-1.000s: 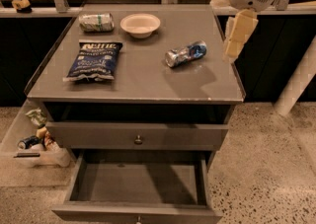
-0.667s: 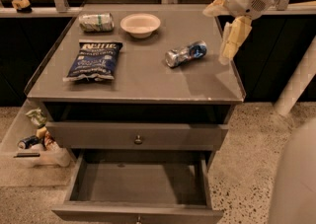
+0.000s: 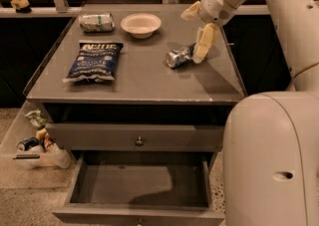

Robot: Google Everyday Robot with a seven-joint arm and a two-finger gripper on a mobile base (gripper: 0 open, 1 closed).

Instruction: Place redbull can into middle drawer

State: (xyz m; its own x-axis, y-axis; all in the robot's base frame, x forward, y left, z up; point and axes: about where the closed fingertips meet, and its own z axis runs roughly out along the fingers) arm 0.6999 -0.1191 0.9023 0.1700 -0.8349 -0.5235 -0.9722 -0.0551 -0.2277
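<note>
The redbull can [image 3: 178, 56] lies on its side on the grey cabinet top [image 3: 134, 78], right of centre. My gripper [image 3: 198, 28] is at the can's right end, open, with one finger [image 3: 204, 44] down against the can's far end and the other [image 3: 191, 11] up behind it. The can is not held. The middle drawer [image 3: 139, 214] is pulled open below, its grey floor bare. The drawer above it [image 3: 99, 138] is shut, with its knob [image 3: 139, 141] showing.
A blue chip bag [image 3: 94, 60], a white bowl [image 3: 141, 24] and a silver can with green stripes [image 3: 96, 22] lie on the left and back of the top. My arm's large body [image 3: 269, 160] fills the right foreground. A bin with small items [image 3: 35, 143] stands at floor level, left.
My gripper has moved left and down, from beside the top's right edge to the redbull can's right end. My arm's body has come into view at the right.
</note>
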